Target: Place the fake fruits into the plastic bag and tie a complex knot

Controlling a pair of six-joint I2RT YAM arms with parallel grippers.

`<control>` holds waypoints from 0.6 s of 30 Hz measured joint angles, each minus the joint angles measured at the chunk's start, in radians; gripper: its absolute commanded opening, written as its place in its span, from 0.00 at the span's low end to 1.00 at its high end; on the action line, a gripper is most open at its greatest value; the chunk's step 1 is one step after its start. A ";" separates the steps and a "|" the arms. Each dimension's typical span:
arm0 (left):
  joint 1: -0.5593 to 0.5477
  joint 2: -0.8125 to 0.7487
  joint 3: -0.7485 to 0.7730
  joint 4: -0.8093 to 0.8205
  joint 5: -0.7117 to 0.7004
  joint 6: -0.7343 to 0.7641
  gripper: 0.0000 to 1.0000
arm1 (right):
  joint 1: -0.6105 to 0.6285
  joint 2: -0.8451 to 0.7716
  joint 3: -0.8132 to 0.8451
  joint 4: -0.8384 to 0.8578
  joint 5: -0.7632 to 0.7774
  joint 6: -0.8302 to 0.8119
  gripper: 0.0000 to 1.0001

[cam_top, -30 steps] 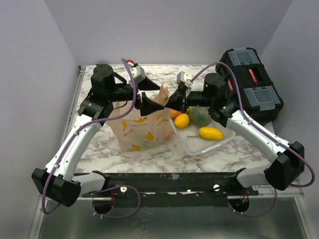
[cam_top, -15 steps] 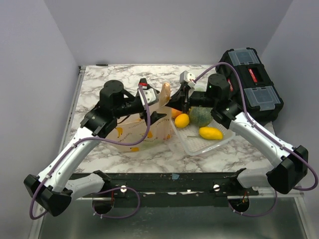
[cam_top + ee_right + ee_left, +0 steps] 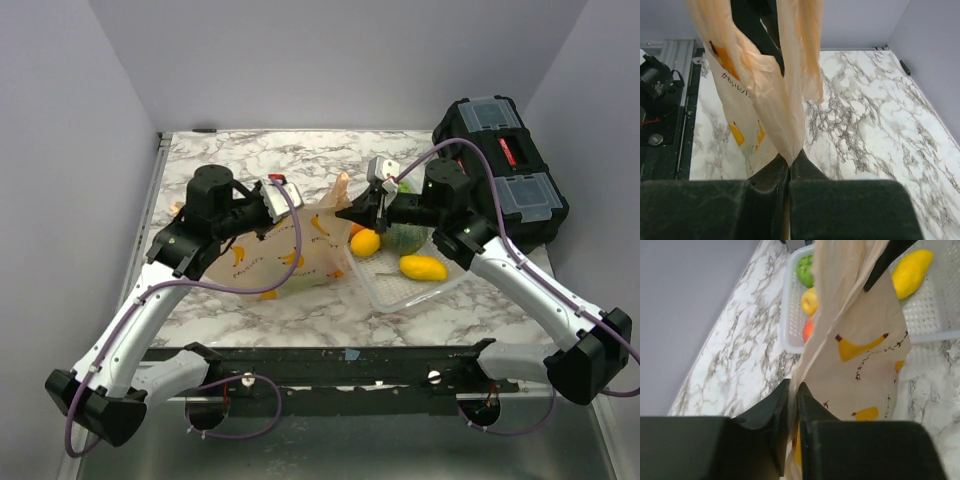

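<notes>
- Left gripper (image 3: 792,389) is clenched on a fold of the plastic bag (image 3: 860,360), the thin film running up between its two fingers.
- Right gripper (image 3: 790,161) is pinched tight on a pale-orange handle strip (image 3: 790,105) of the same bag, so the bag spans between the two arms.
- Marble table (image 3: 300,155) carries everything; the bag's banana-printed body rests on it left of centre.
- Black toolbox (image 3: 505,180) sits at the far right.
- White lattice basket (image 3: 395,292) lies just beside the bag, on its right.
- Inside the basket are a green fruit (image 3: 405,236), a yellow mango (image 3: 423,267) and a smaller yellow fruit (image 3: 366,242), which is nearest the bag.
</notes>
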 measured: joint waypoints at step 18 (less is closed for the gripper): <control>0.150 -0.037 -0.044 -0.050 0.251 -0.116 0.00 | -0.004 0.063 0.014 0.100 -0.107 0.166 0.76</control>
